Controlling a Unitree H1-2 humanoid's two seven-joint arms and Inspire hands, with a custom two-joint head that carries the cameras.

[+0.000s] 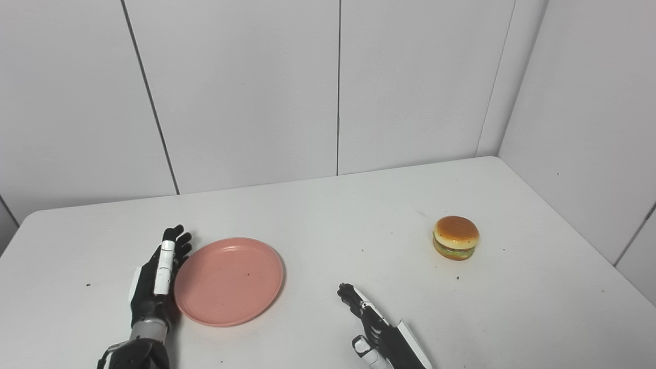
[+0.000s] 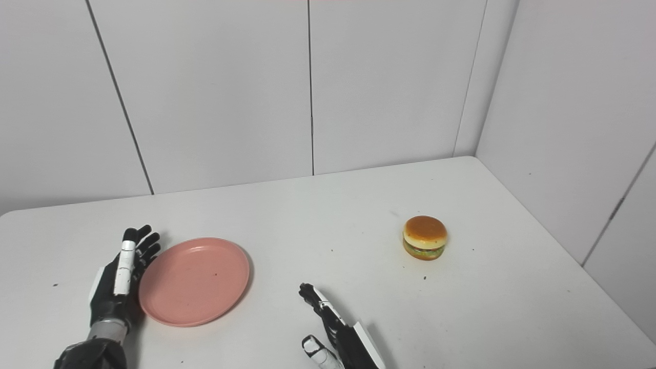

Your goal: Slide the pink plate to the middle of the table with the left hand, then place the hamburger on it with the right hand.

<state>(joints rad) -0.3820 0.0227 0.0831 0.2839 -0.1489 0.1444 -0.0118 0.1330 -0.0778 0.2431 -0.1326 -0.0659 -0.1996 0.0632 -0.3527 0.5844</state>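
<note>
White wall panels back my white table. On its left part lies the plate, round, pink, shallow and bare. My left hand stands edge-on against its left rim, fingers straight, holding nothing. My right hand rests near the front edge, fingers extended, also holding nothing. Well right sits the hamburger, golden bun, green filling.

White table, pink plate left, hamburger right
</note>
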